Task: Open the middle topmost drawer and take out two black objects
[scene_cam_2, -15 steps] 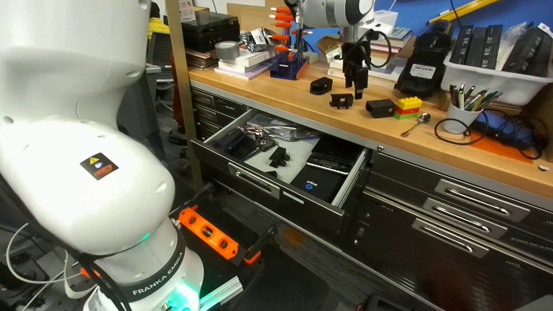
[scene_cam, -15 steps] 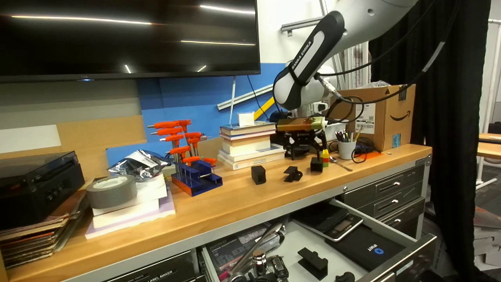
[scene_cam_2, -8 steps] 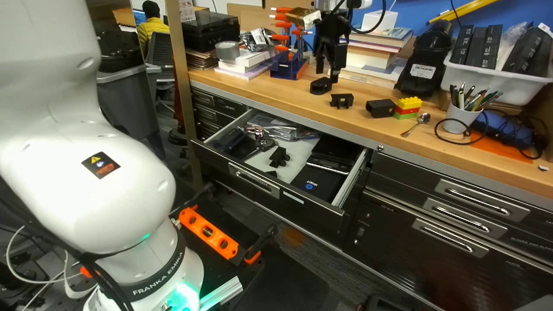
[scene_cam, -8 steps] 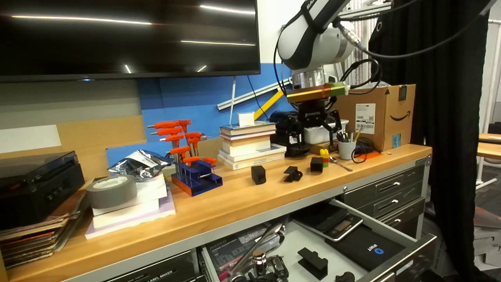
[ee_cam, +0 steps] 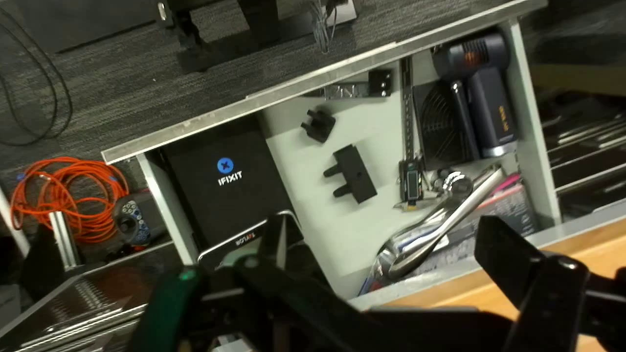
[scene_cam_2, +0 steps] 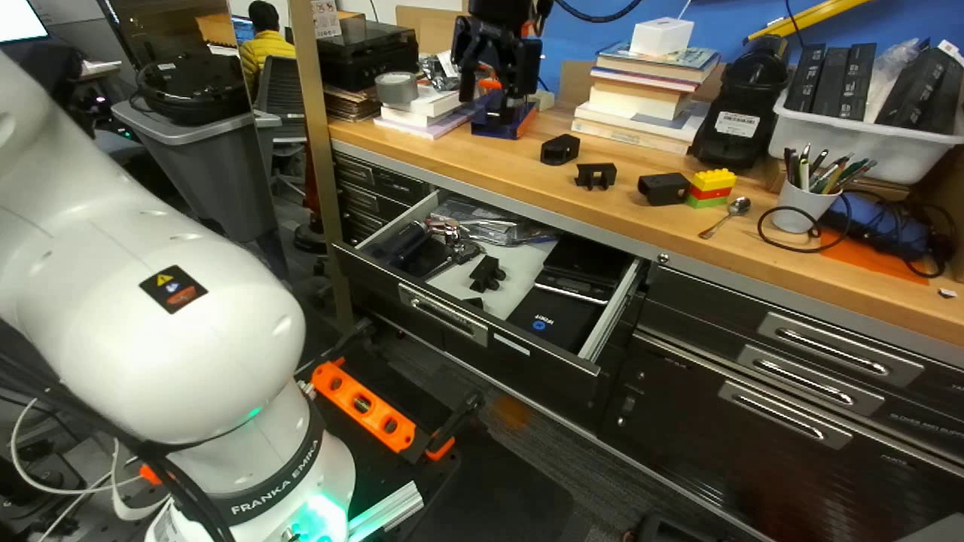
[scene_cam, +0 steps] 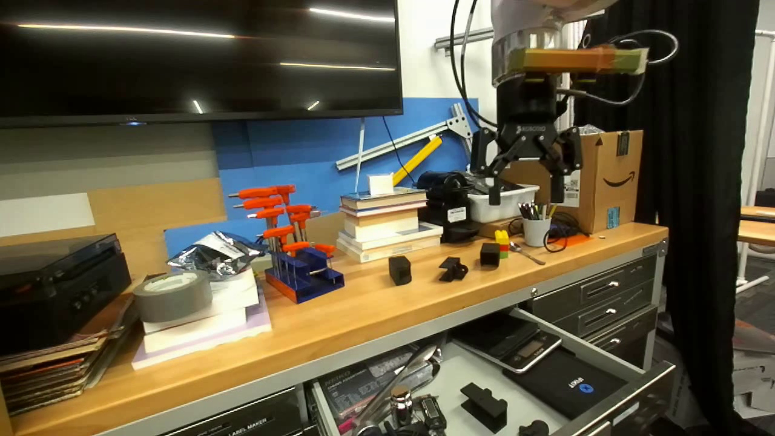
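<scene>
The drawer (scene_cam: 466, 363) stands pulled out below the bench top; it also shows in an exterior view (scene_cam_2: 520, 344) and the wrist view (ee_cam: 323, 80). Inside lie two matte-black parts: a longer two-pronged one (ee_cam: 359, 173) and a smaller one (ee_cam: 321, 125) nearer the drawer front. More black parts stand on the bench: a block (scene_cam: 399, 270), a bracket (scene_cam: 452, 269) and another block (scene_cam: 489, 255). My gripper (scene_cam: 525, 192) is open and empty, fingers pointing down, raised above the bench top in both exterior views (scene_cam_2: 493, 94). In the wrist view its fingers (ee_cam: 503, 259) frame the drawer's back edge.
The drawer also holds a scale (scene_cam: 533, 351), a black IFIXIT case (ee_cam: 225, 190), a caliper (ee_cam: 412, 181) and metal tools (ee_cam: 450, 220). The bench carries an orange-handled tool rack (scene_cam: 303, 272), books (scene_cam: 387, 224), yellow-topped bricks (scene_cam_2: 712, 188), a spoon (scene_cam_2: 727, 218) and a pen cup (scene_cam: 536, 231).
My gripper has risen from near the bench top behind the black parts and moved away from the wall, towards the robot's base. The drawer and the black parts have not moved.
</scene>
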